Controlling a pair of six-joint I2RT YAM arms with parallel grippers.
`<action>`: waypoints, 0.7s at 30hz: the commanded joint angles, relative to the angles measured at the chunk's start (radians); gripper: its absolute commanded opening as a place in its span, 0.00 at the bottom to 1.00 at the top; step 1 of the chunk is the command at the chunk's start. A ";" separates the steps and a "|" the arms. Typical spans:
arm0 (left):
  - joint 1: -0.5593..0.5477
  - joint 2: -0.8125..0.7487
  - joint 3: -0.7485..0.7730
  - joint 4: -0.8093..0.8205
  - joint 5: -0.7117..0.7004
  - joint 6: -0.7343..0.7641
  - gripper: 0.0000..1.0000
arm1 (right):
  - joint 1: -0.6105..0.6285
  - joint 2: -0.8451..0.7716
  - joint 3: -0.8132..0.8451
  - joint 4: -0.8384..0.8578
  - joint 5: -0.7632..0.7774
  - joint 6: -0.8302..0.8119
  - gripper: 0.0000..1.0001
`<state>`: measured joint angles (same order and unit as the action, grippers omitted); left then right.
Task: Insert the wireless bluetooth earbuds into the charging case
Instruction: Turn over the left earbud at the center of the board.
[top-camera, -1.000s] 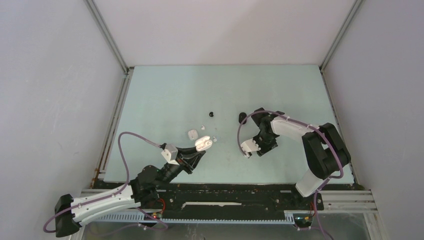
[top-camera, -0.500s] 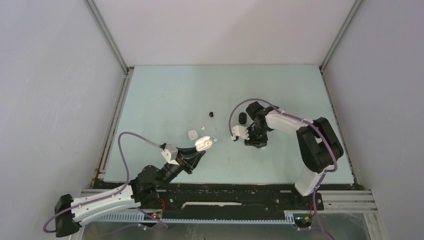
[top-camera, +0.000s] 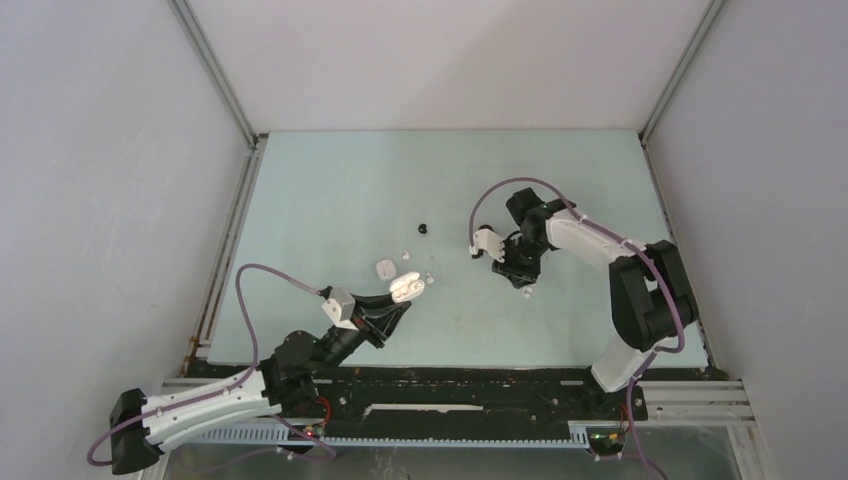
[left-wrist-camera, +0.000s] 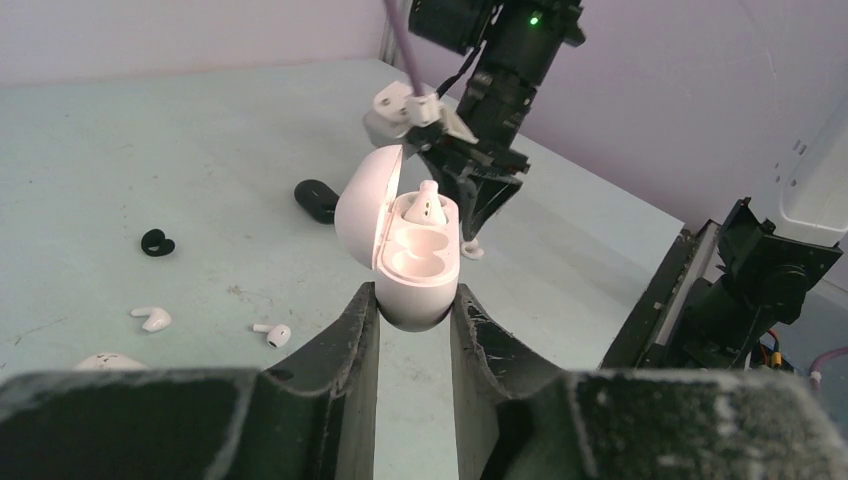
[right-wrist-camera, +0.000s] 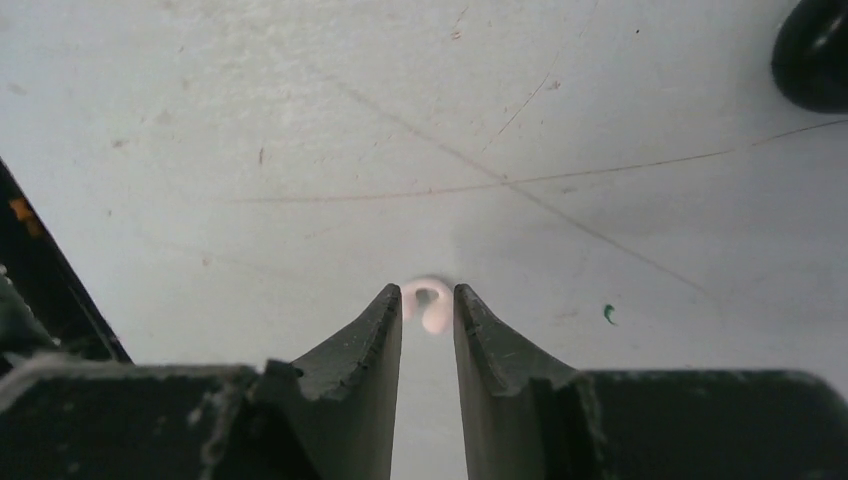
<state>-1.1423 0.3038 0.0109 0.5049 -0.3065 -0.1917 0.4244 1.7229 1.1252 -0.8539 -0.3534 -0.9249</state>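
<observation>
My left gripper (left-wrist-camera: 414, 303) is shut on the base of a white charging case (left-wrist-camera: 412, 262) (top-camera: 405, 287), held upright with its lid open. One white earbud (left-wrist-camera: 427, 205) stands in a socket of the case; the other socket is bare. My right gripper (right-wrist-camera: 428, 300) (top-camera: 516, 272) points down at the table. Its fingertips stand narrowly apart on either side of a small white earbud (right-wrist-camera: 430, 303) (top-camera: 527, 292) that lies on the surface. Two more white earbuds (left-wrist-camera: 152, 318) (left-wrist-camera: 272, 333) and a black earbud (left-wrist-camera: 156, 242) (top-camera: 423, 229) lie loose behind the case.
A black case (left-wrist-camera: 317, 200) (right-wrist-camera: 815, 50) lies on the table just beyond the right gripper. A closed white case (top-camera: 384, 268) sits left of the held case. The pale green table (top-camera: 330, 190) is walled by grey panels on three sides.
The right arm swung left and then back a little, rising over the white earbud, and its jaws narrowed around it. The left arm and the case it holds have not moved.
</observation>
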 joint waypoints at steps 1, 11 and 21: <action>0.004 0.009 -0.117 0.026 0.016 0.003 0.00 | 0.010 -0.084 0.038 -0.108 0.053 -0.327 0.26; 0.005 -0.006 -0.117 0.014 0.011 0.005 0.00 | 0.073 -0.020 0.037 -0.094 0.239 -0.571 0.24; 0.005 0.000 -0.114 0.011 0.008 0.009 0.00 | 0.096 0.040 0.037 -0.130 0.240 -0.566 0.24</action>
<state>-1.1423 0.3042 0.0109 0.5007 -0.3008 -0.1917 0.5144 1.7538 1.1358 -0.9504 -0.1234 -1.4700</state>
